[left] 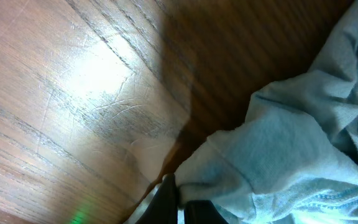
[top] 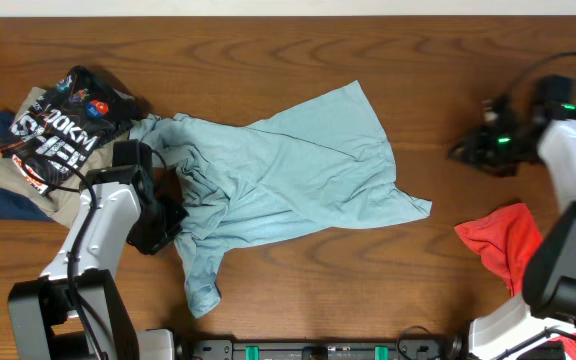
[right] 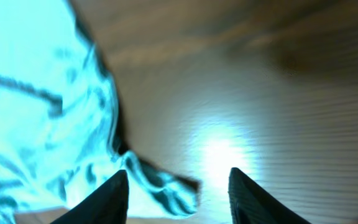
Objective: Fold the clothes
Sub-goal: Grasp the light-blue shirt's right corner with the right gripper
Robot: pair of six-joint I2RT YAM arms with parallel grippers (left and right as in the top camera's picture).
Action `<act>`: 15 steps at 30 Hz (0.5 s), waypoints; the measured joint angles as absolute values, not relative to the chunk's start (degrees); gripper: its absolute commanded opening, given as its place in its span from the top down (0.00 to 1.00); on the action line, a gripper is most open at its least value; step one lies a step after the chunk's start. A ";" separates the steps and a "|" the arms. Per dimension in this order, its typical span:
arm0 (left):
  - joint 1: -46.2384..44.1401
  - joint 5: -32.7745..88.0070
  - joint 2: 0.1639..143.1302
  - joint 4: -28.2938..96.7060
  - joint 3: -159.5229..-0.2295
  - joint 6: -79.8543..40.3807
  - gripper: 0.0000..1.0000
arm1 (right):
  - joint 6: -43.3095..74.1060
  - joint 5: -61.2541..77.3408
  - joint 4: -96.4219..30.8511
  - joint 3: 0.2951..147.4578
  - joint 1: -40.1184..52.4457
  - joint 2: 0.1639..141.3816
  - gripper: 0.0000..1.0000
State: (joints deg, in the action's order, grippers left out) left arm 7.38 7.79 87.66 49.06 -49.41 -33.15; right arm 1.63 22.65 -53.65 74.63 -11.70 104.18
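A pale blue-grey T-shirt (top: 298, 170) lies crumpled across the middle of the table. My left gripper (top: 165, 220) sits at its left side. In the left wrist view this gripper (left: 179, 188) is shut on a bunched fold of the T-shirt (left: 291, 155). My right gripper (top: 466, 152) hangs right of the shirt, apart from it in the overhead view. Its dark fingers (right: 114, 196) stand open in the right wrist view, and a pale fabric tip (right: 166, 186) lies below them, loose. A coral-red garment (top: 503, 245) lies by the right arm's base.
A pile of other clothes sits at the far left: a black printed shirt (top: 63, 125) on top of tan (top: 8, 165) and navy (top: 3, 205) pieces. Black cables (top: 528, 75) run by the right arm. Bare wood (top: 318, 290) lies in front of the T-shirt.
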 measured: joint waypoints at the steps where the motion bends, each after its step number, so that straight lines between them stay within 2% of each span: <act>1: 7.38 7.79 87.66 49.04 -49.41 -33.15 0.94 | 1.34 21.50 -53.91 73.87 -9.37 104.22 0.45; 6: 7.38 7.79 87.66 49.04 -49.41 -33.12 0.94 | 0.73 15.59 -53.84 68.55 -0.38 104.38 0.45; 10: 7.38 7.79 87.66 49.04 -49.41 -33.01 0.94 | 0.80 11.79 -51.77 64.97 3.44 104.62 0.47; 15: 7.38 7.79 87.66 49.06 -49.41 -32.97 0.94 | 2.24 10.20 -49.15 61.06 6.20 104.62 0.70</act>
State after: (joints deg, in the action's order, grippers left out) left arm 7.38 7.79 87.66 49.06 -49.41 -32.97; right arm 2.24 10.20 -49.15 61.06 6.20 104.62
